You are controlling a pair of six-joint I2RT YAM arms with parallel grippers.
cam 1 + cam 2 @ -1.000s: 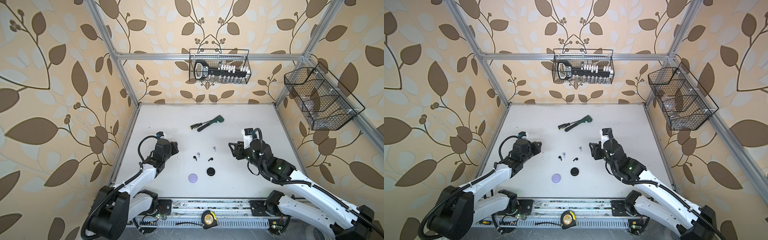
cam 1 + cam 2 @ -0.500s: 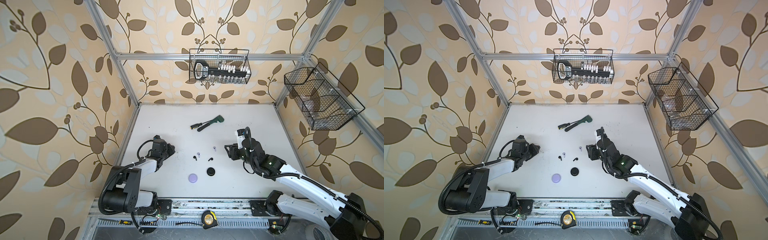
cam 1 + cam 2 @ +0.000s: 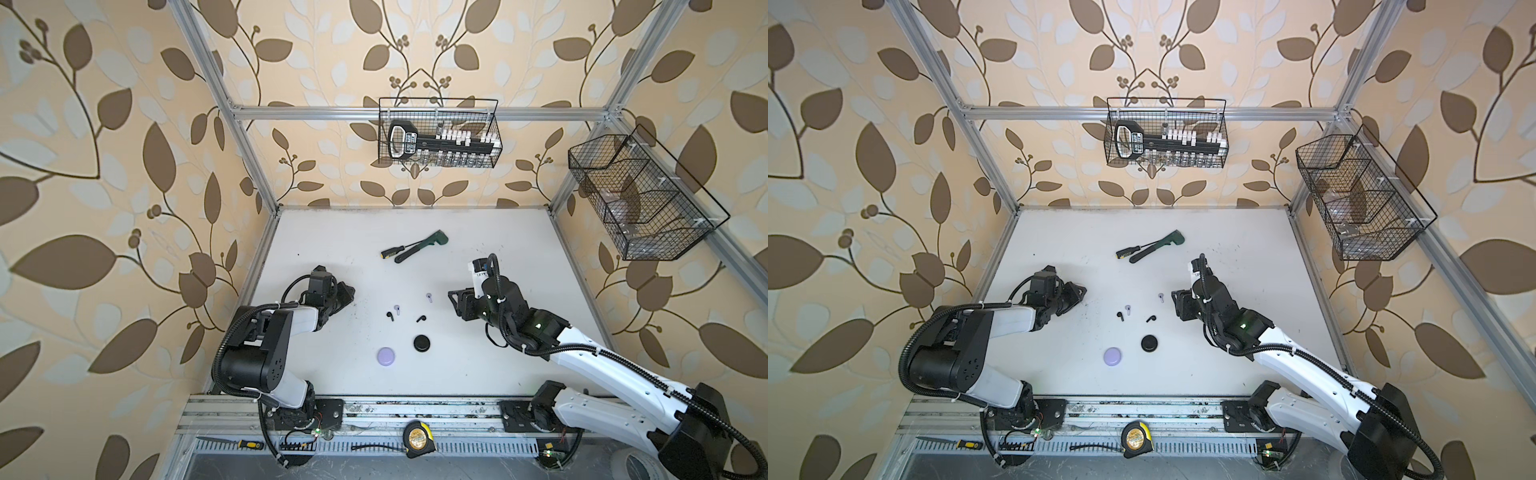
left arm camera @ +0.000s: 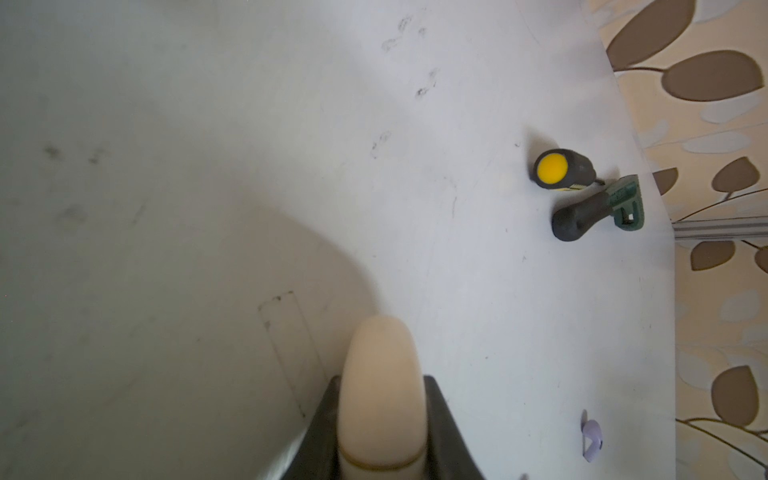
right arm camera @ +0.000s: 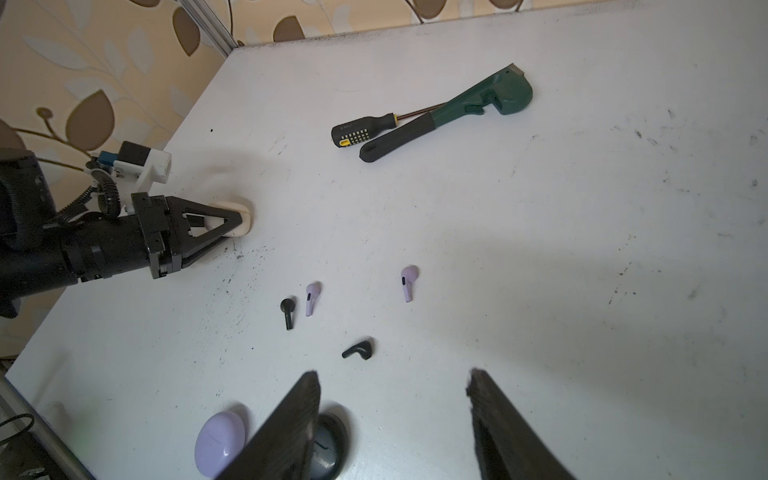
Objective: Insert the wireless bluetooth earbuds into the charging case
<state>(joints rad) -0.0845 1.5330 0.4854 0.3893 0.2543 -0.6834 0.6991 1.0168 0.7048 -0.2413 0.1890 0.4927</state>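
**Left gripper holds the cream case, right gripper spread and bare**

My left jaws are pinched narrow on the cream case, low over the left side of the table. In the left wrist view its rounded end sticks out between my two dark jaws. My right jaws stand partly spread with nothing between them, over the right side of the table and pointing toward the middle. Four earbuds lie loose on the table between my two grippers: a black earbud just beside a lilac earbud, a second lilac earbud apart from them toward my right gripper, and a second black earbud on its side, nearer the front edge. Nearer the front still, the lilac case and the black case sit close to each other, apart from the earbuds. Toward the back wall a screwdriver and a green wrench lie side by side, touching
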